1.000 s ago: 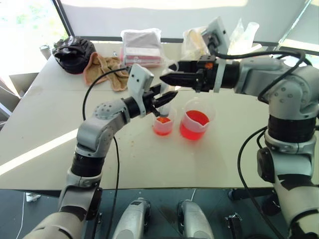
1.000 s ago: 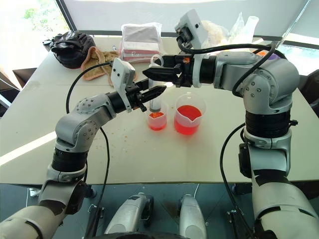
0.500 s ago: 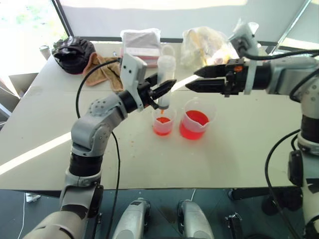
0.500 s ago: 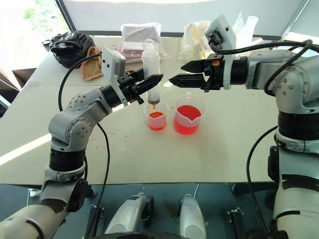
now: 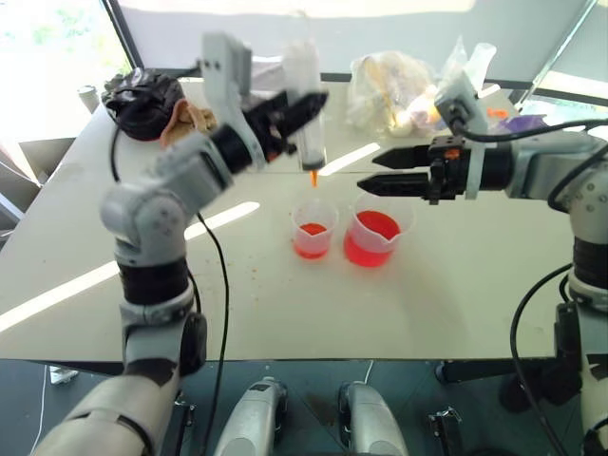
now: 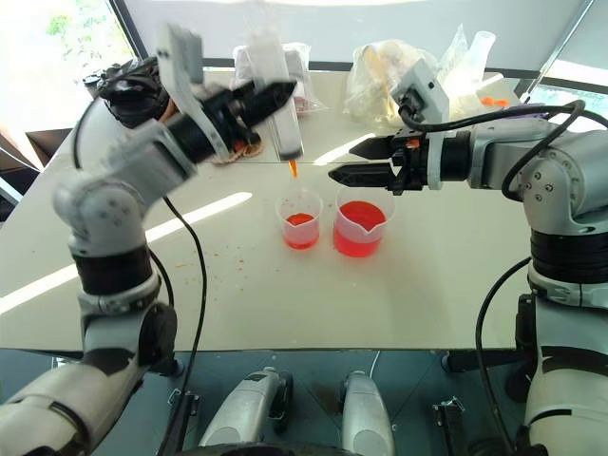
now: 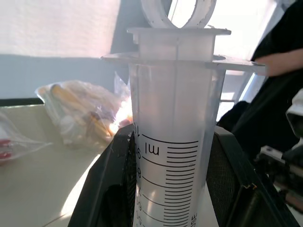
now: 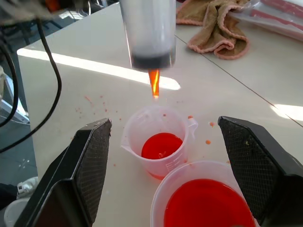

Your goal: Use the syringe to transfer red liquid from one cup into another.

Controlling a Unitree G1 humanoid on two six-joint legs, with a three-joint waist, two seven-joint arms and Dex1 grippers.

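Left jaws: my left gripper (image 5: 302,106) is clamped on the syringe (image 6: 274,104) barrel, upright, tip down, high above the smaller cup (image 5: 314,228).
Right jaws: my right gripper (image 6: 353,161) stands wide with nothing in it, hovering just above and behind the beaker (image 6: 362,220).
Where the liquid is: red liquid (image 8: 207,203) fills the lower part of the beaker; a shallower pool sits in the smaller cup. The two cups stand side by side, almost touching, on the worktop (image 5: 446,294).
Risk, drips: the orange tip (image 8: 154,83) hangs well clear of the rim, so I judge a drop could miss and land on the worktop, which already carries red specks.
Risk, slip: the barrel is smooth, round plastic; a tilt in my grip could let it slide.
Risk, knock: thin, light cups would tip easily if my right arm dipped.
Materials: clear hard plastic throughout, printed black scale on the barrel, pale matte worktop, soft crumpled towel (image 8: 214,29) behind.
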